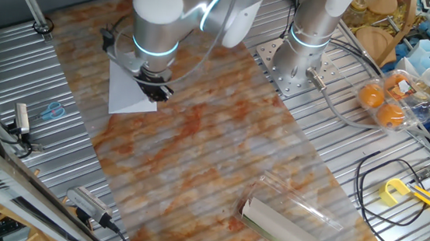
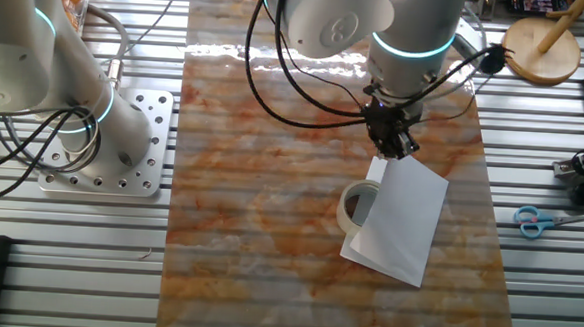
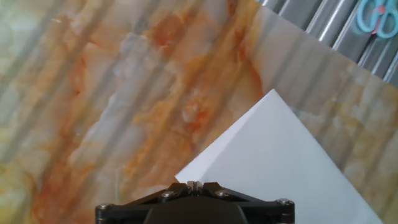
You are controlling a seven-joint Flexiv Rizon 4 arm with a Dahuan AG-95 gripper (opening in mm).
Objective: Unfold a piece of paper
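The arm reaches in over the marbled mat [image 2: 271,182] with its wrist pointing straight down, a cyan light ring glowing around the last silver joint, and black cables looping from the wrist. The gripper [image 2: 398,141] is small, black and angular, and its tips sit at the near corner of the piece of paper [image 2: 401,221]. In the hand view the gripper [image 3: 194,185] shows its 2 fingers drawn together with only a hairline seam between them, right at the sheet's edge [image 3: 286,168]; whether a layer of paper is pinched in that seam cannot be told. The paper is plain, thin and matte white, a crisp-edged rectangle lying folded on the mat, with one side resting up on the clear tape roll [image 2: 358,205], so it tilts slightly. From the one fixed view the paper [image 1: 130,91] appears as a white sheet partly hidden beneath the wrist. The mat is glossy, with orange and grey veining, and lies over a ribbed metal table [image 1: 39,74]. Near the mat's front edge lies a rolled greyish sheet [image 1: 280,228] in clear plastic, well apart from the gripper. Blue-handled scissors [image 2: 539,221] lie on the ribbed metal beside the mat.
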